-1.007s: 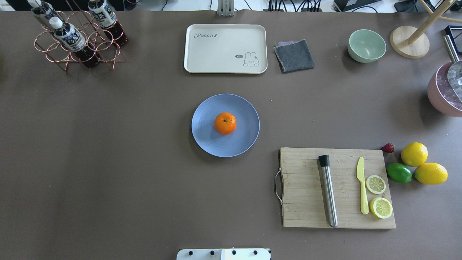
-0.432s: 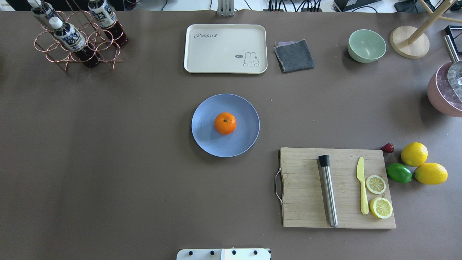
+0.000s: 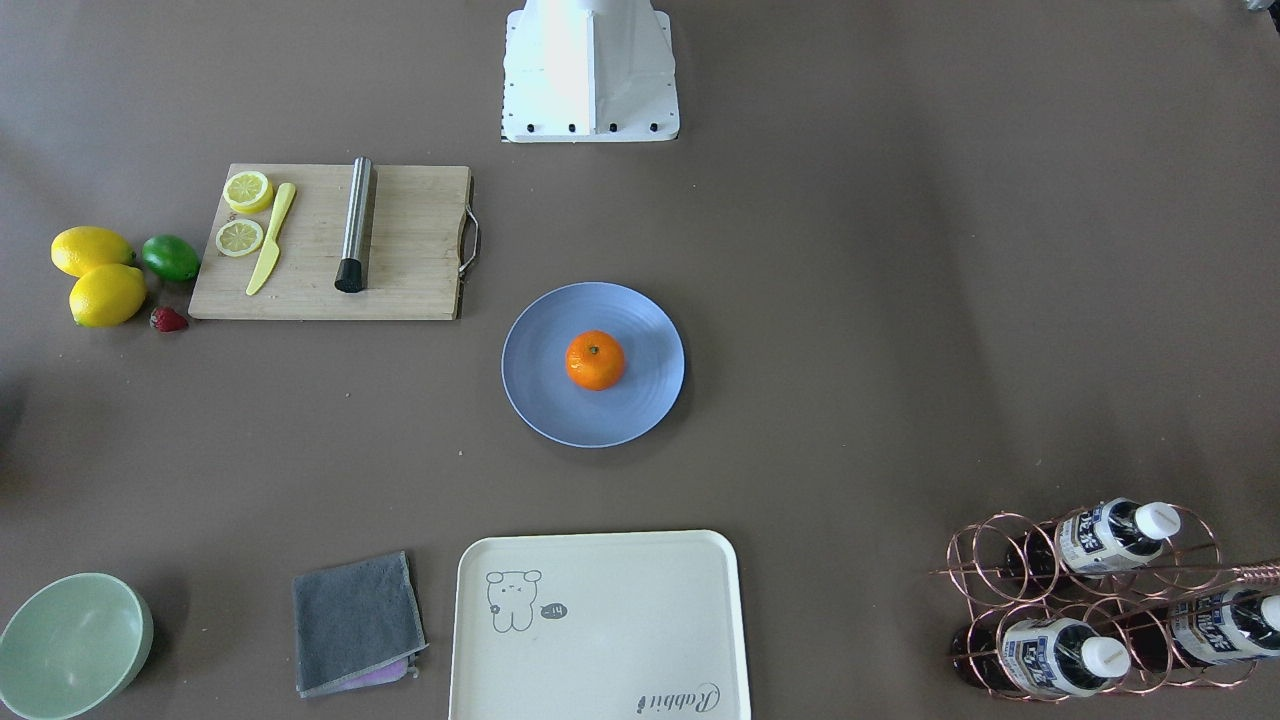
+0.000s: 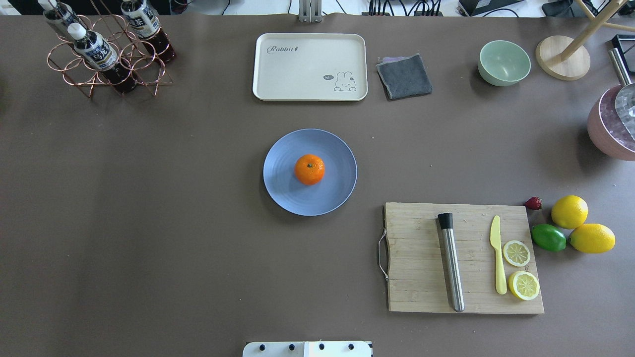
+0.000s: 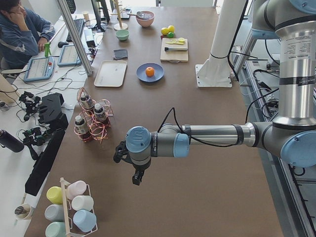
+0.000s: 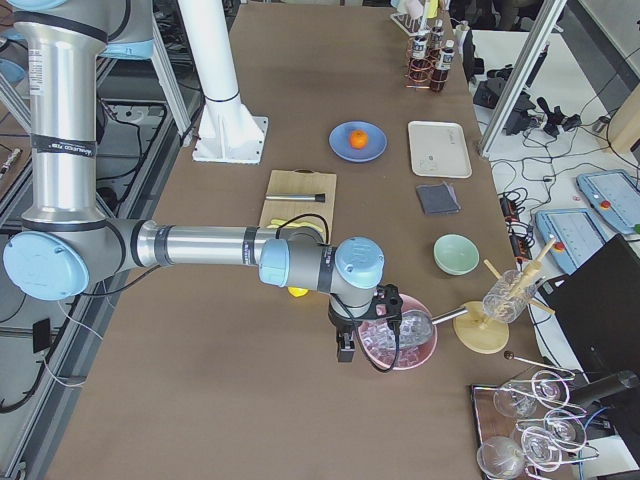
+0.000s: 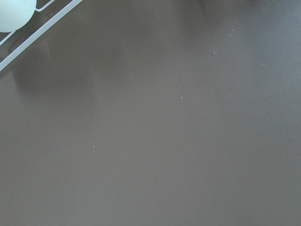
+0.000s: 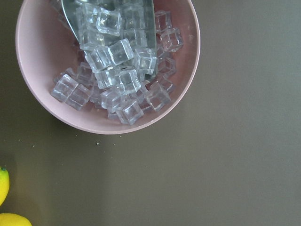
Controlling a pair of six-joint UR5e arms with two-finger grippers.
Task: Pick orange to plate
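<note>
The orange point(image 4: 309, 169) rests at the middle of the light-blue plate point(image 4: 286, 194), stem dot up, in the centre of the table; the same orange point(image 3: 595, 360) and plate point(image 3: 543, 400) show in the front-facing view. Neither arm appears in these two views. My left gripper point(image 5: 137, 177) hangs over bare table at the far left end, past the bottle rack, far from the plate. My right gripper point(image 6: 345, 349) hangs at the far right end beside the pink bowl of ice. I cannot tell whether either gripper is open or shut.
A cutting board point(image 4: 421, 292) with a steel muddler, a yellow knife and lemon slices lies right of the plate, with lemons point(image 4: 569, 211) and a lime point(image 4: 548, 237) beyond it. A cream tray point(image 4: 310, 67), grey cloth, green bowl point(image 4: 504, 62), bottle rack point(image 4: 106, 54) and pink ice bowl point(image 8: 108, 66) line the table's edges.
</note>
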